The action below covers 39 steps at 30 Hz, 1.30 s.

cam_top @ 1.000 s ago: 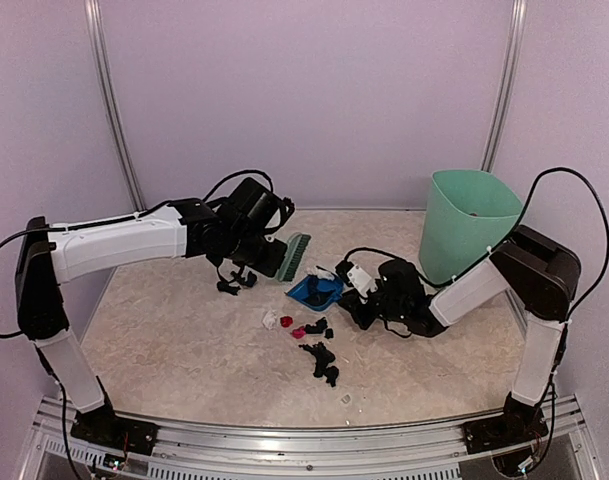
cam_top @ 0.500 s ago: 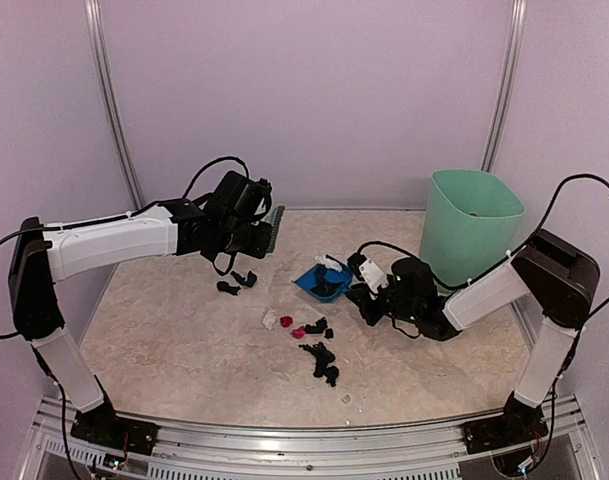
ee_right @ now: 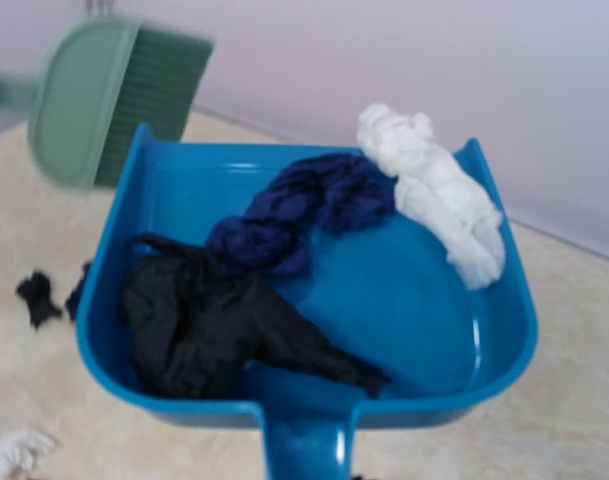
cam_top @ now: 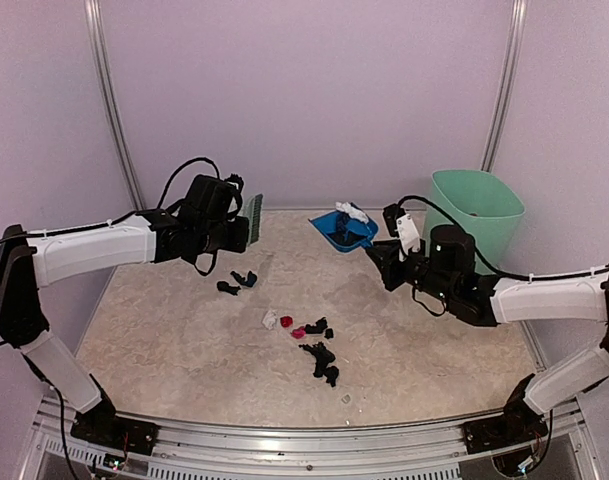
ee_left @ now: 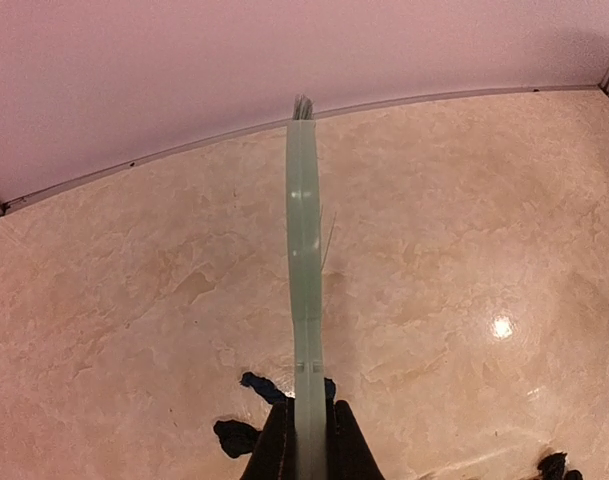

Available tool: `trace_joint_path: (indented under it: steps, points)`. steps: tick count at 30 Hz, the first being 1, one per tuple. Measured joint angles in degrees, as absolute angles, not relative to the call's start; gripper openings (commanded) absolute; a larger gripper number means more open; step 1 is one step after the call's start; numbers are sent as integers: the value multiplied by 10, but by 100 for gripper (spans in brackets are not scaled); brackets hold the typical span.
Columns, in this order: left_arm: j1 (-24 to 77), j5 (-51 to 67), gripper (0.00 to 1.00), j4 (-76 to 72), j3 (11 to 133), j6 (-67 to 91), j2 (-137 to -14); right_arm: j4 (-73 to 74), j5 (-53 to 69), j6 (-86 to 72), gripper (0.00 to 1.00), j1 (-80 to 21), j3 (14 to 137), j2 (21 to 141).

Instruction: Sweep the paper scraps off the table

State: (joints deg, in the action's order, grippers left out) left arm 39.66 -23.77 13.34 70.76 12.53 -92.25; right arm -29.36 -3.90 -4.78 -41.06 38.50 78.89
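Paper scraps (ee_right: 214, 330) in blue dustpan (ee_right: 419, 310)

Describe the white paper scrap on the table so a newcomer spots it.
On the beige table, near its middle, lies a cluster of paper scraps. The white scrap is at its left end beside a red scrap, the only white piece among black ones.

black, pink, white paper scraps (cam_top: 322, 358) scattered, beige table (cam_top: 164, 340) centre
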Motion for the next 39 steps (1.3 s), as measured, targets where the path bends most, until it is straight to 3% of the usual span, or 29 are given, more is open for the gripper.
trace_joint_path:
  steps: [15, 30, 39]
  points:
    - [393, -206, 0, 106, 672, 124, -900, -121, -87, -160, 0, -353, 453, 647]
    - [405, -199, 0, 98, 660, 124, -882, -44, -116, -212, 0, -263, 489, 559]
    - [413, -199, 0, 98, 659, 124, -874, -32, -51, -310, 0, -161, 489, 541]
